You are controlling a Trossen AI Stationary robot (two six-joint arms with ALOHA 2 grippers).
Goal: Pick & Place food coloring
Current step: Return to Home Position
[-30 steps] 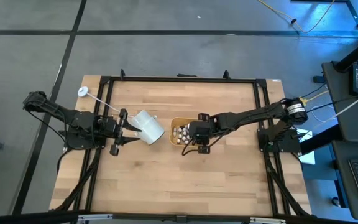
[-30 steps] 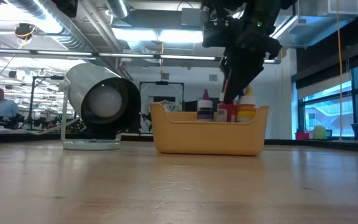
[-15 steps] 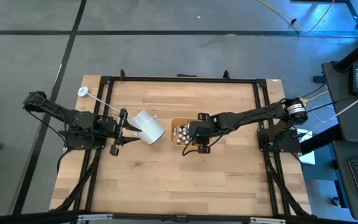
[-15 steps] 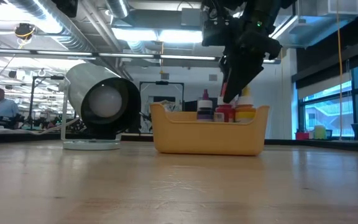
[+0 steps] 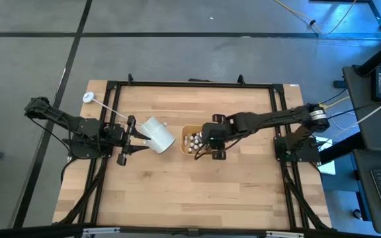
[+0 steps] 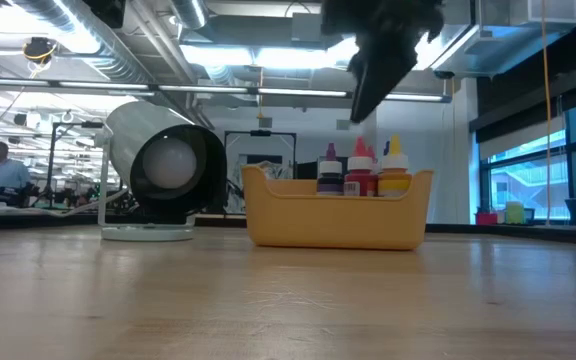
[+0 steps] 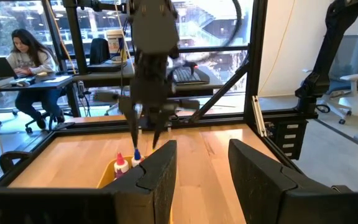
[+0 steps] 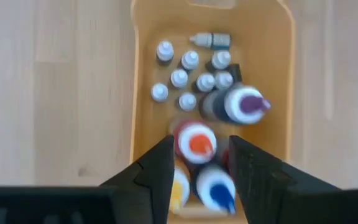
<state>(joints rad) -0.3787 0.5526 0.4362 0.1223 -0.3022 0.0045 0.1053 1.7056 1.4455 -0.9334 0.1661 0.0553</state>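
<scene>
White and round, the lamp (image 5: 157,134) is standing on the left part of the wooden table (image 5: 177,198). The left claw (image 5: 131,137) is waiting just beside it, with its fingers spread apart and nothing between them.

In the middle, the yellow-orange tray (image 6: 338,220) is holding the food coloring (image 8: 194,142). Small white-capped bottles are sitting at one end. Bigger ones with purple, orange, blue and yellow tops are standing at the other end. I am not seeing any bottle left out on the table.

The right claw (image 6: 363,95) is hanging up high over the tray. Its fingers are apart and it is carrying nothing.

So the job is looking nearly finished. As far as the pictures are showing, all the bottles are sitting in the tray. The only thing left seems to be the right claw going back to its rest place.

Half a second ago the right claw was down low among the big bottles. Now it is well above them, and their tips are showing in the clear. The lamp, the tray and the left claw are sitting where they were.
</scene>
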